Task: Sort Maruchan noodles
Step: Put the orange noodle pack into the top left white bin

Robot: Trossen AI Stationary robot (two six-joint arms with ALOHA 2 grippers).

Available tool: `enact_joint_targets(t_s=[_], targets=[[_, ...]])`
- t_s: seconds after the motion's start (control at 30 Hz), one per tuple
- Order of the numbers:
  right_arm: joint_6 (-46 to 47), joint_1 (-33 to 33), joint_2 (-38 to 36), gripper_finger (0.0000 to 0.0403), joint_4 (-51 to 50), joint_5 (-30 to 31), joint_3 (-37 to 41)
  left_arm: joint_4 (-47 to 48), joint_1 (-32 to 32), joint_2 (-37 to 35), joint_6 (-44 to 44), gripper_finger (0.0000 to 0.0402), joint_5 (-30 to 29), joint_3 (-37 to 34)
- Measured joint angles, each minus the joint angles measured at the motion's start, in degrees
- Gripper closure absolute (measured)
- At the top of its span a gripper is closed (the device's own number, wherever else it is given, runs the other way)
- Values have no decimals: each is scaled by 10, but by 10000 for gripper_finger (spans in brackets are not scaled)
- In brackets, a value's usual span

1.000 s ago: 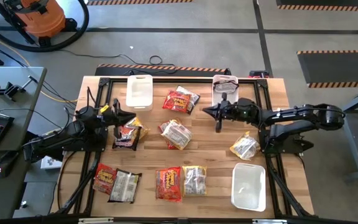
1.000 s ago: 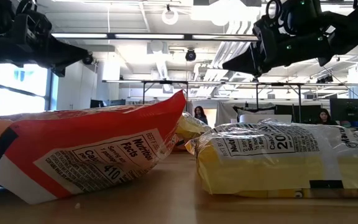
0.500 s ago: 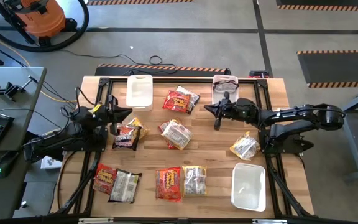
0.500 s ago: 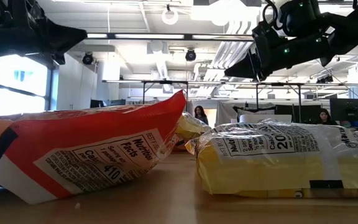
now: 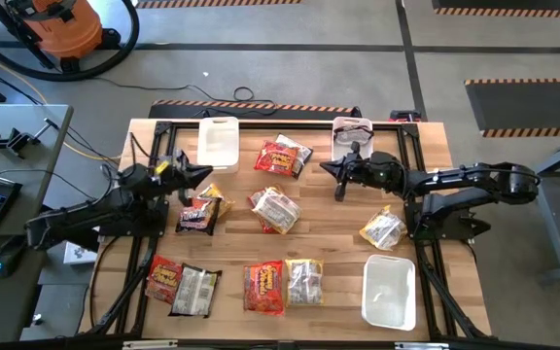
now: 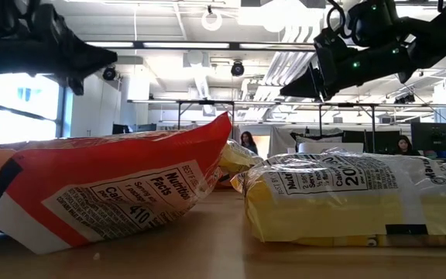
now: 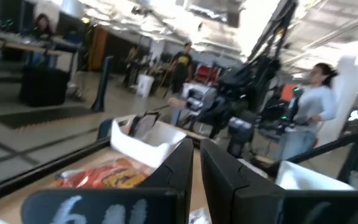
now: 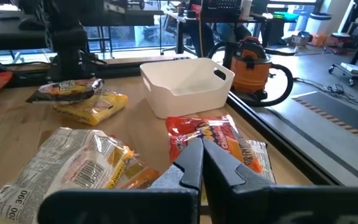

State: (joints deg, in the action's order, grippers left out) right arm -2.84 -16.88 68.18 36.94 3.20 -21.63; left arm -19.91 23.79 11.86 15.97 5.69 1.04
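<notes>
Item: noodles, about a dozen packets, loose on the surface (image 5: 338,228); one already in the far-right bin.

Holdings, high view: a red packet (image 5: 282,156) at the far middle; a pale packet (image 5: 275,210) at the centre; a dark packet (image 5: 198,214) with yellow beside it, left of centre; a yellow packet (image 5: 383,230) on the right; a near row of red (image 5: 164,280), silver (image 5: 195,291), red (image 5: 263,288) and pale (image 5: 305,281). Three white bins: far left (image 5: 218,143), far right (image 5: 351,135), near right (image 5: 389,290).

Left gripper (image 5: 206,173): raised above the surface, between the far-left bin and the dark packet. Fingers (image 7: 180,165) nearly together with only a slit between them, holding nothing.

Right gripper (image 5: 324,168): raised, pointing toward the red packet at the far middle, beside the far-right bin. Fingers (image 8: 191,163) pressed together, empty.

Step in hand, as we judge it: each arm is choosing a packet to lift.

Handling notes: we spread the fingers wide before we descend, since pinched tips only shove a packet along. We come down over the middle of a packet, not the crinkled end seam, which slips. The dark packet touches its yellow neighbour, so we take the free edge and lift one alone. We keep one colour to one bin. We work each arm on its own half, so the arms do not meet over the centre.
</notes>
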Motion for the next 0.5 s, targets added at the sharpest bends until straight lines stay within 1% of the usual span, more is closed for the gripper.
enact_joint_targets(t_s=[0.1,0.17,0.33,0.5], targets=[[0,0,0,403,5,0,0,-36,-5,54,-12,378,-3,2],[0,0,0,403,6,0,0,-37,-8,96,-18,378,-3,16],[-6,-1,0,403,6,0,0,-36,-13,212,-50,378,-6,72],[-11,-16,0,403,17,1,0,-35,-18,338,-110,366,-30,140]])
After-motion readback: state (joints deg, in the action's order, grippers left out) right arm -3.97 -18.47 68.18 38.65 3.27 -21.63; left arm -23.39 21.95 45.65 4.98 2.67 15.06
